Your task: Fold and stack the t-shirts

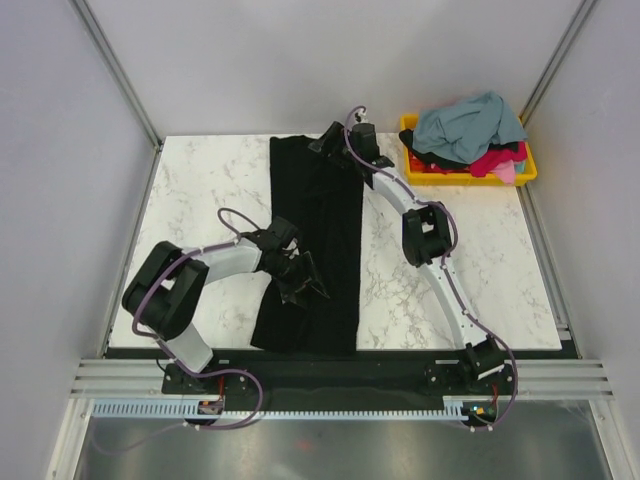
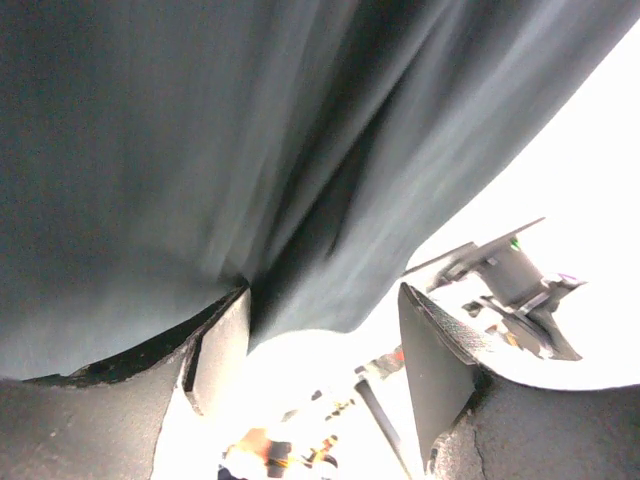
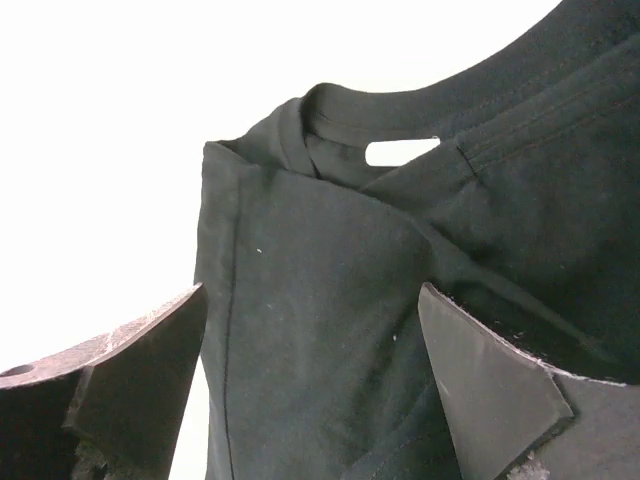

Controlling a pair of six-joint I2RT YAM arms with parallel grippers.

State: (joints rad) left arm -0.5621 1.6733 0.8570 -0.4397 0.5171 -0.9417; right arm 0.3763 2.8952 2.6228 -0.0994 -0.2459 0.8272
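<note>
A large black t-shirt (image 1: 315, 230) lies on the marble table (image 1: 200, 190), folded lengthwise into a long strip running from the far edge to the near edge. My left gripper (image 1: 300, 282) hovers over the strip's lower left part; in the left wrist view it (image 2: 320, 320) stands open, with the dark cloth (image 2: 250, 150) just beyond the fingertips. Over the far end, my right gripper (image 1: 335, 140) is open. In the right wrist view it (image 3: 310, 310) spreads wide above the folded shoulder by the collar (image 3: 370, 110). More t-shirts, grey-blue (image 1: 470, 125), magenta-red (image 1: 490, 160) and pink (image 1: 506, 173), are heaped in the bin.
The yellow plastic bin (image 1: 524, 176) stands at the table's far right corner. Grey walls with metal rails close in the left, right and far sides. The right arm's elbow (image 1: 428, 235) arches over the table to the right of the black strip.
</note>
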